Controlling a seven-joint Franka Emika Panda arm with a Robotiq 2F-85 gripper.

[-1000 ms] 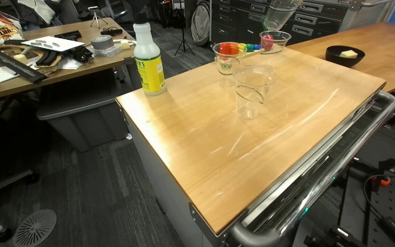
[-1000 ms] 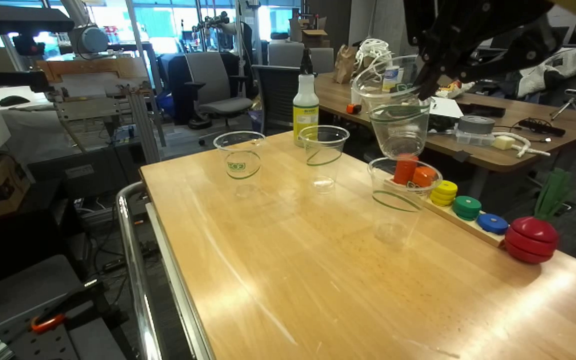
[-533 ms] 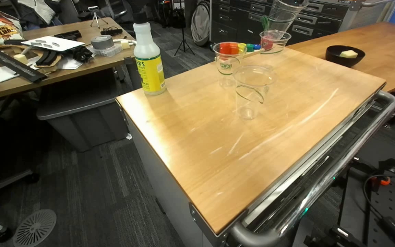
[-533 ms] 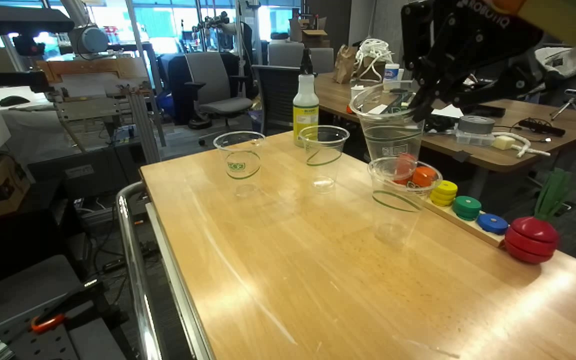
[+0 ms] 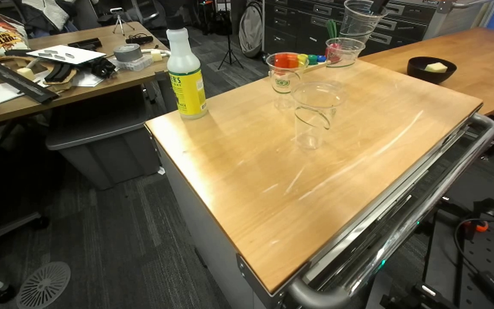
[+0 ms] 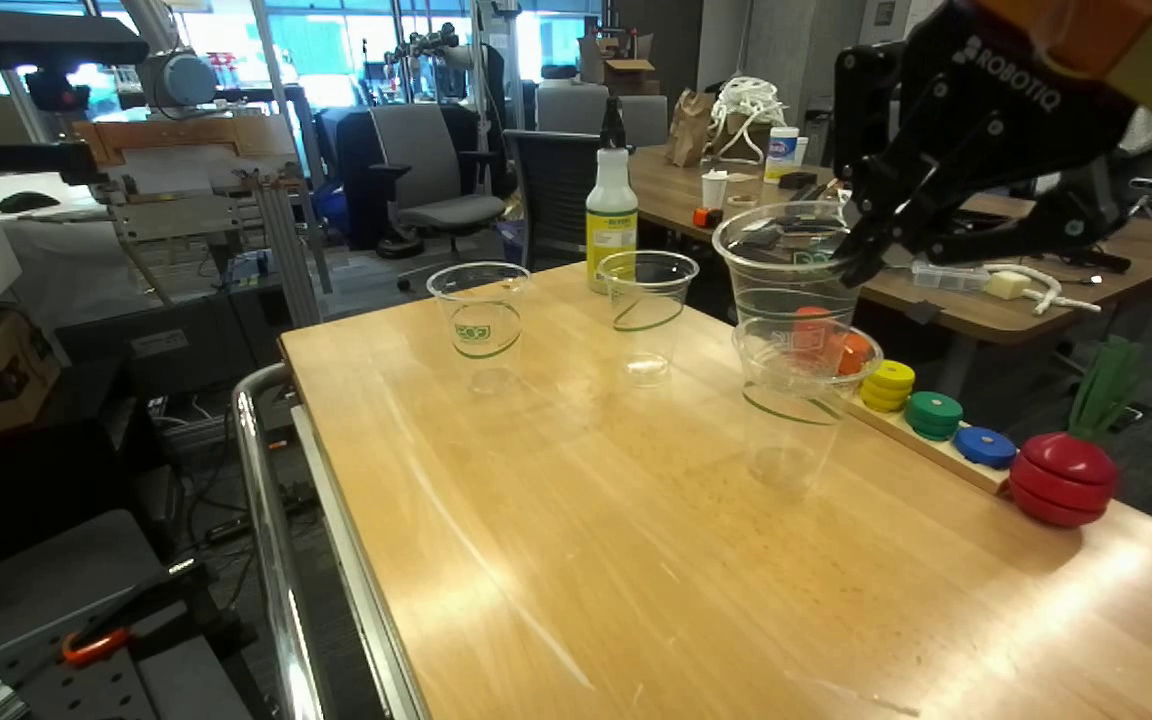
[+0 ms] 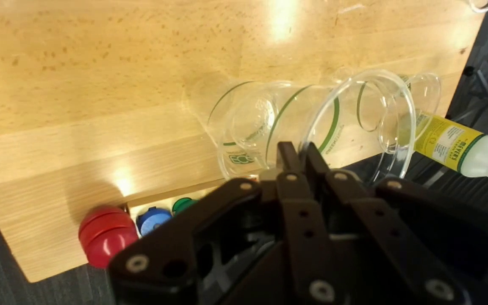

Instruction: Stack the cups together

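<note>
My gripper [image 6: 854,262] is shut on the rim of a clear cup [image 6: 781,285] and holds it above the table. The jaws [image 7: 297,153] pinch the wall near this cup's rim [image 7: 411,123] in the wrist view. Its lower part overlaps the rim of a standing clear cup [image 6: 786,450] in both exterior views. I cannot tell whether its base is inside that cup or beside it, since the walls are see-through. Two more clear cups, one nearer the handle side [image 6: 479,340] and one nearer the bottle [image 6: 648,325], stand upright and apart; both also show in an exterior view [image 5: 311,116] [image 5: 284,81].
A yellow-green bottle [image 6: 612,225] stands behind the cups. A wooden strip with rainbow-coloured discs [image 6: 934,412] and a red toy beet [image 6: 1064,480] lie along the table edge. A metal handle [image 6: 271,520] runs along the opposite edge. A black bowl [image 5: 431,71] is on another table.
My gripper and the held cup have come down toward the standing cup, and the held cup has turned more upright. The standing cup's rim seems to have shifted very slightly. The other cups have not moved.
</note>
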